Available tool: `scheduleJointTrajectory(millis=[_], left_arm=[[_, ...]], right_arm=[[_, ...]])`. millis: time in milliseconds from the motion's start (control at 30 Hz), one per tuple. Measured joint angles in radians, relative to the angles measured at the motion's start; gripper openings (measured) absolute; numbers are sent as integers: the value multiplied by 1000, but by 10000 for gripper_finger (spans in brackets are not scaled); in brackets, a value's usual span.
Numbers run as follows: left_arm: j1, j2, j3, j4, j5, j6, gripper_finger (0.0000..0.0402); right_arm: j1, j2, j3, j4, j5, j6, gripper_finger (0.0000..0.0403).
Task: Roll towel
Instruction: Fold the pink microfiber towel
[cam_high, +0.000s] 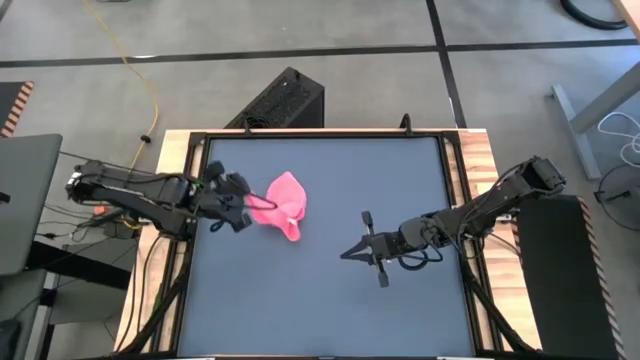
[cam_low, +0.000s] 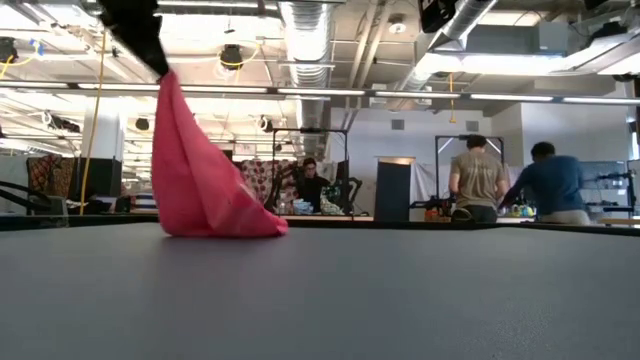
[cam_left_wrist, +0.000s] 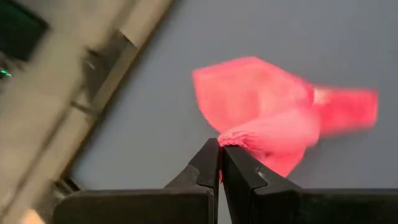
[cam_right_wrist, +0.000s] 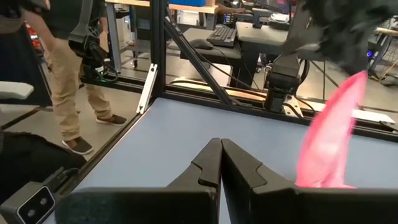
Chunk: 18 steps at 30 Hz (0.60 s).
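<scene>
The bright pink towel is at the table's left middle. It is pulled up into a tent shape in the low view, with its lower end on the tabletop. My left gripper is shut on its top, seen in the left wrist view. My right gripper hovers at the table's right middle, pointing toward the towel. It is shut and empty in the right wrist view, which also shows the towel. My left gripper pinches a bunched end of the towel between its two fingertips; how many layers, I cannot tell. The fingers come from above and from the table's left, slanting down. The towel hangs below them, spreading out, its lower end resting on the table.
A wooden frame with black rails borders the dark grey tabletop. A black box sits on the floor beyond the far edge. A person's legs stand beside the table. Open tabletop lies between the two grippers and toward the near edge.
</scene>
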Motion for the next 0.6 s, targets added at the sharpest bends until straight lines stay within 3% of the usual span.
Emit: scheduleJointTrajectory(millis=[100,233,300,367,500,600], left_arm=[[21,0,71,20,-45,127,0],[13,-1,164,14,-242,302,0],[-2,-5,198,12,-282,342,0],[-13,-10,226,14,-158,338,0],[-13,0,233,10,289,247,0],[-19,33,232,8,371,175,0]], right_arm=[[-1,0,0,1,0,1,38],[0,0,0,-3,0,1,38],[1,0,0,-12,0,1,38],[1,0,0,-22,0,1,38],[-3,0,0,-57,0,1,38],[-9,0,0,-67,0,1,38]])
